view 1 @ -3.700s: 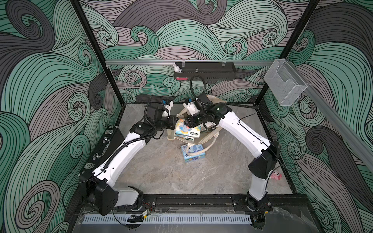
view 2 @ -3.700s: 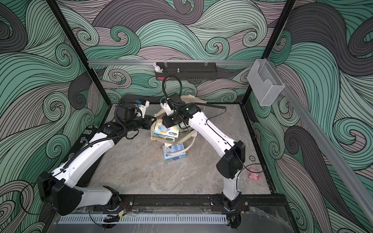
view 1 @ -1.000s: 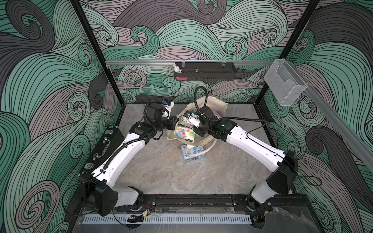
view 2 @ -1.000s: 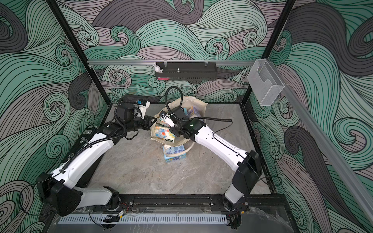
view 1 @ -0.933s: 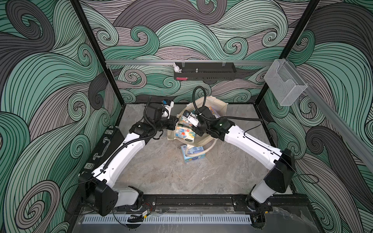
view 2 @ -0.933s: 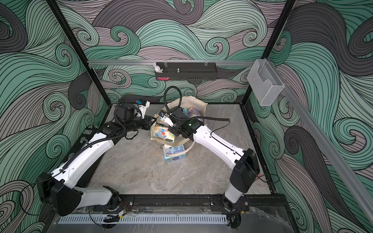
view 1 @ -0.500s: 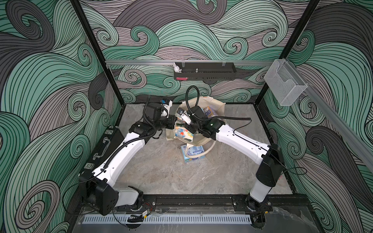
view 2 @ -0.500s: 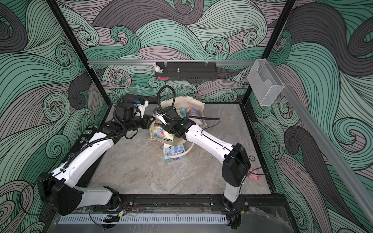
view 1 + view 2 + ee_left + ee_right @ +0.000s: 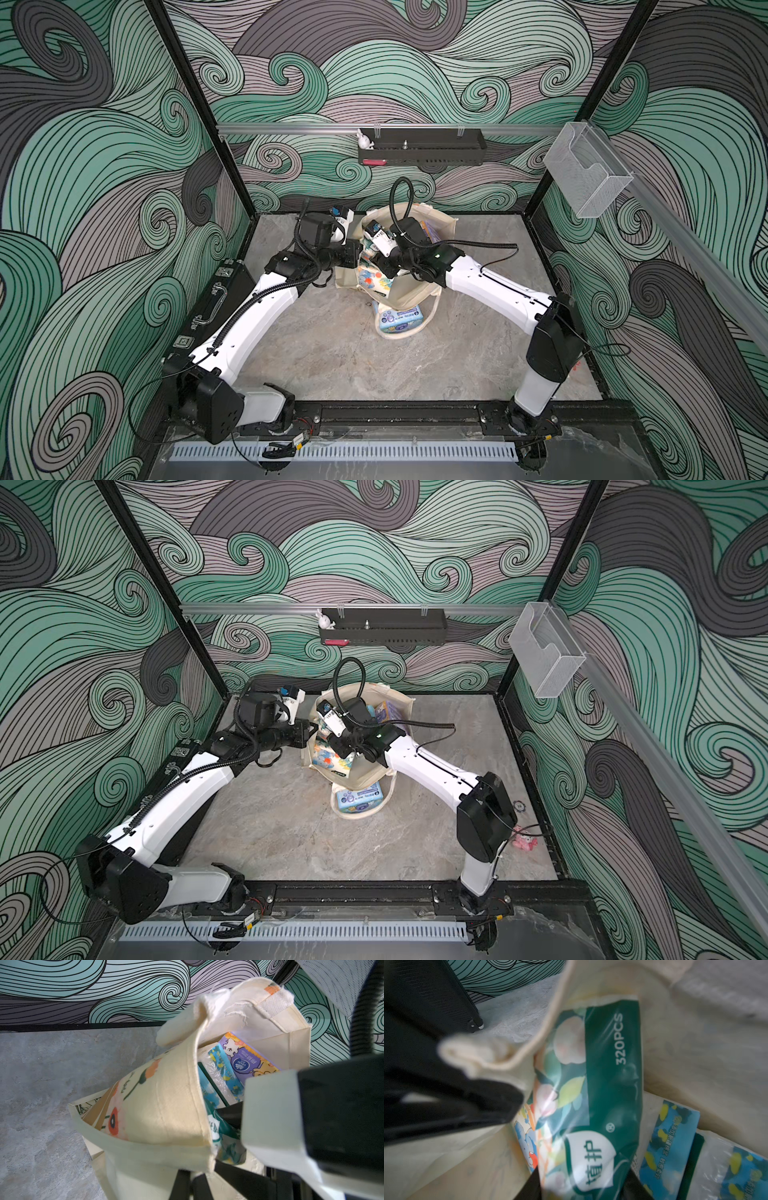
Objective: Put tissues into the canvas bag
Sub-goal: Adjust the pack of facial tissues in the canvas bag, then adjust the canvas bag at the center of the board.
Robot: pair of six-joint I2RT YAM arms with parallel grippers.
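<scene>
Cream cloth at the rim of the canvas bag (image 9: 411,291) is clamped tight in the left gripper (image 9: 193,1180). The right gripper (image 9: 583,1188) reaches into the bag's mouth with a green tissue pack (image 9: 602,1084) between its fingers; whether they press it cannot be told. A purple pack (image 9: 247,1057) lies deeper inside. The bag stands near the far edge of the tabletop (image 9: 332,357), a light blue pack (image 9: 400,321) just before it.
</scene>
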